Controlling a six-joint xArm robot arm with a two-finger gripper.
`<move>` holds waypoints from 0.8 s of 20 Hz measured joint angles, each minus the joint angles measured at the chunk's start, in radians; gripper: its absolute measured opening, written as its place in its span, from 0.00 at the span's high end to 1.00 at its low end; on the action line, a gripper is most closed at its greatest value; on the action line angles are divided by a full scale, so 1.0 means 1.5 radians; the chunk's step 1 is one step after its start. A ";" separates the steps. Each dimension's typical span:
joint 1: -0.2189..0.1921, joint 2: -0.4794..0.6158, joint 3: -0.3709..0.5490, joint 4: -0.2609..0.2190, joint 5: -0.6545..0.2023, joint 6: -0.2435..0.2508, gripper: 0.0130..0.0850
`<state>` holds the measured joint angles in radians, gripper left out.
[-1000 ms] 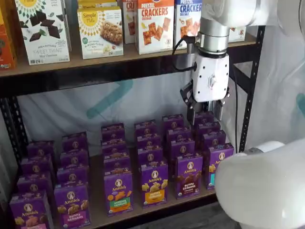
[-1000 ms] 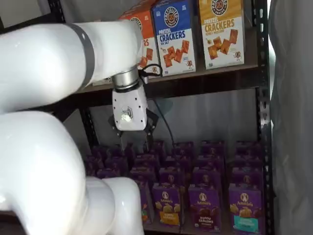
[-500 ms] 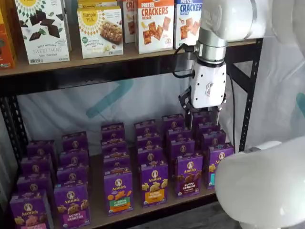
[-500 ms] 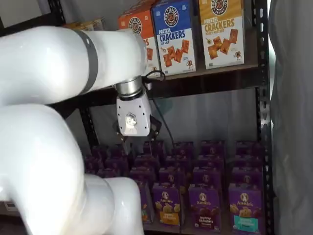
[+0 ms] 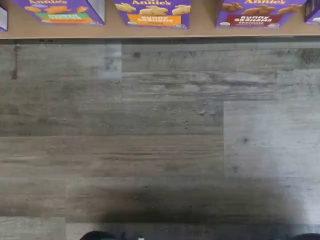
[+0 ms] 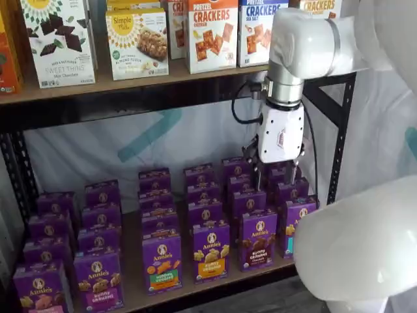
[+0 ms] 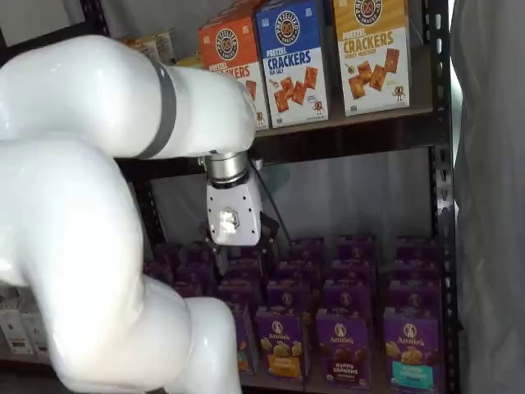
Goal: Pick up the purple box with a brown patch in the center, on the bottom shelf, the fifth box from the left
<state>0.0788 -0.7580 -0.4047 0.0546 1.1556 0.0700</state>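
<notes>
Fingers [image 6: 258, 177] dark, blurred against purple cartons, their gap unreadable

brown bottom shelf [image 6: 133, 287], rows of purple cartons [image 6: 161, 262]

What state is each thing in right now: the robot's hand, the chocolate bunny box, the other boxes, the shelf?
White robot hand with black fingers: hanging above the rear purple boxes, holding nothing; fingers apart.
Small purple carton picturing dark brown cookies: upright in the front row, untouched.
Neighbouring purple carton with an orange band: upright, untouched.
Brown wooden bottom shelf board: stocked with purple cartons in rows.
</notes>
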 joint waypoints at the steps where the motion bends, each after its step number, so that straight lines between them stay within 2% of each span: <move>1: 0.000 0.012 0.004 -0.002 -0.014 0.000 0.00; 8: -0.011 0.084 0.021 0.002 -0.095 -0.016 0.00; 11: -0.012 0.107 0.028 -0.015 -0.130 -0.010 0.00; 13: -0.017 0.138 0.035 -0.027 -0.171 -0.008 0.00; 16: -0.023 0.189 0.043 -0.021 -0.233 -0.020 0.00</move>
<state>0.0437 -0.4749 -0.3395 0.0225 0.8059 0.0402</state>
